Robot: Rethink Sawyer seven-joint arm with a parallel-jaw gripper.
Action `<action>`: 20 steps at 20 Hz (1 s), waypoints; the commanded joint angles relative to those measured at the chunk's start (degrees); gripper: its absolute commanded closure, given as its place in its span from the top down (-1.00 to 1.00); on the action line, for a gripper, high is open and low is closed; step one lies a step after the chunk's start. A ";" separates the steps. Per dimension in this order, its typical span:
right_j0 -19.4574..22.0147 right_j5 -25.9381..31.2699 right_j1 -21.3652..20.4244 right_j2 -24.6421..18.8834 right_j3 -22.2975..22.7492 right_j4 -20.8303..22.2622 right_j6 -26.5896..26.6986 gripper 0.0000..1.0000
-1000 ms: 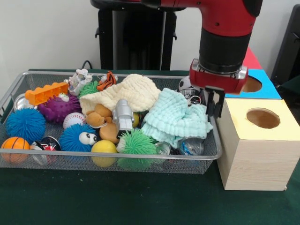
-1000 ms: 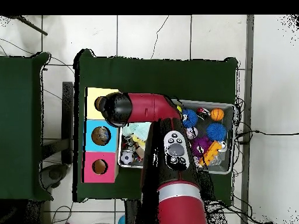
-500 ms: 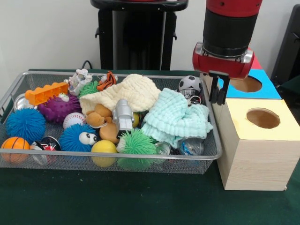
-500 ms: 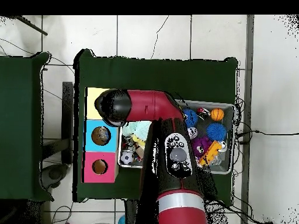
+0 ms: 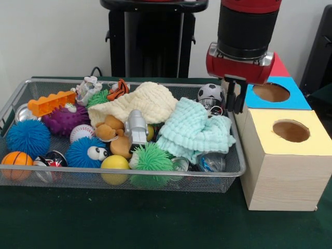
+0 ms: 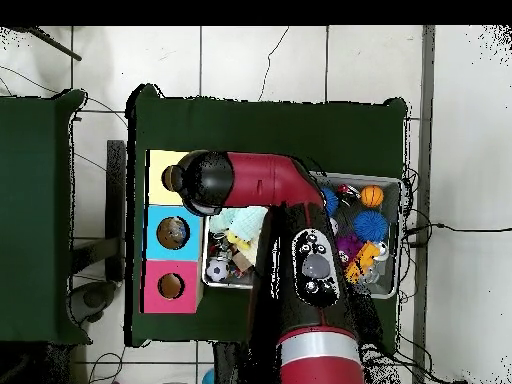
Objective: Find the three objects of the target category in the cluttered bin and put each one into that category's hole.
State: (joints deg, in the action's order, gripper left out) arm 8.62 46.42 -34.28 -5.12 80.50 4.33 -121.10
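A wire mesh bin (image 5: 228, 174) holds a jumble of toys. My gripper (image 5: 234, 99) hangs above the bin's right end, just right of a soccer ball (image 5: 210, 93) and in front of the blue box (image 5: 272, 93). It is open, with a narrow gap and nothing between its fingers. Other balls lie in the bin: a baseball (image 5: 82, 133), a basketball (image 5: 16, 160) and a yellow ball (image 5: 114, 165). A mint cloth (image 5: 197, 129) and a cream cloth (image 5: 142, 101) cover the middle. In the overhead view the arm (image 6: 255, 180) hides the gripper.
Right of the bin stand three boxes with round holes: yellow (image 5: 290, 129), blue, and red (image 5: 279, 66) farthest back; overhead they show as yellow (image 6: 158, 168), blue (image 6: 172, 233) and pink (image 6: 170, 286). Fuzzy balls, an orange brick (image 5: 52, 102) and a silver figure (image 5: 136, 127) fill the bin.
The gripper has risen from low at the bin's right edge, empty, then drifted slightly left. Nothing in the bin has moved.
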 commanded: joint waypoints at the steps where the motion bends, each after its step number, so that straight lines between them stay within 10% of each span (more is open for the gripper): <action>1: 2.09 -4.45 6.12 -1.92 0.79 3.91 1.26 -1.00; 20: -0.22 -2.59 12.03 -1.00 -8.45 1.94 -2.12 -1.00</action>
State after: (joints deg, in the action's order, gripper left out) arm 8.88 43.81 -26.34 -4.91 77.11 4.33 -121.10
